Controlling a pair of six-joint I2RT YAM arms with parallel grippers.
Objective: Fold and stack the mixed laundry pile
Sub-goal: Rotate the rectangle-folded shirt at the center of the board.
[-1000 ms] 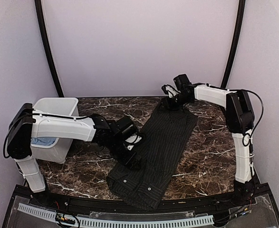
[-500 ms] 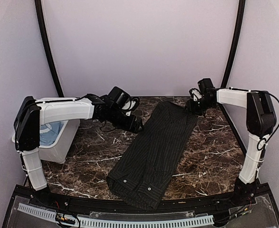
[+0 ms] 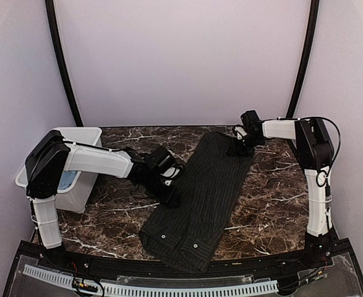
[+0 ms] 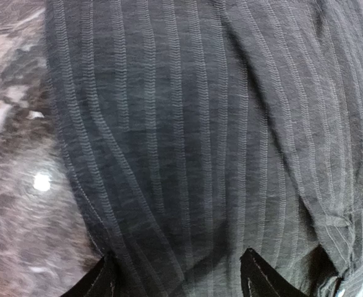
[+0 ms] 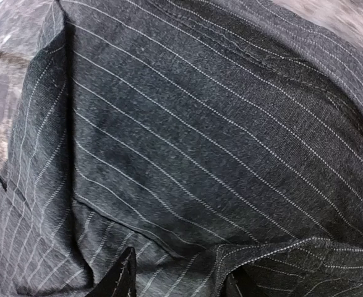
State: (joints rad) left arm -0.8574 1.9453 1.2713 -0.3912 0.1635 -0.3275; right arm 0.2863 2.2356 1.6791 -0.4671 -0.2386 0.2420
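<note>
The black pinstriped shirt lies folded into a long strip, running diagonally from the far right to the near middle of the table. My left gripper is down on its left edge. In the left wrist view that gripper is open, its dark fingertips straddling flat striped cloth. My right gripper rests on the shirt's far end. It is open, with a raised fold of the shirt by its right finger. Light blue cloth shows inside the bin.
A white plastic bin stands at the far left, beside the left arm. The dark marble tabletop is bare to the right of the shirt. Black frame posts rise along both side walls.
The left gripper has come from the shirt's far left side down and nearer, onto its left edge. The right gripper has slid left onto the far end. Both sets of jaws have narrowed.
</note>
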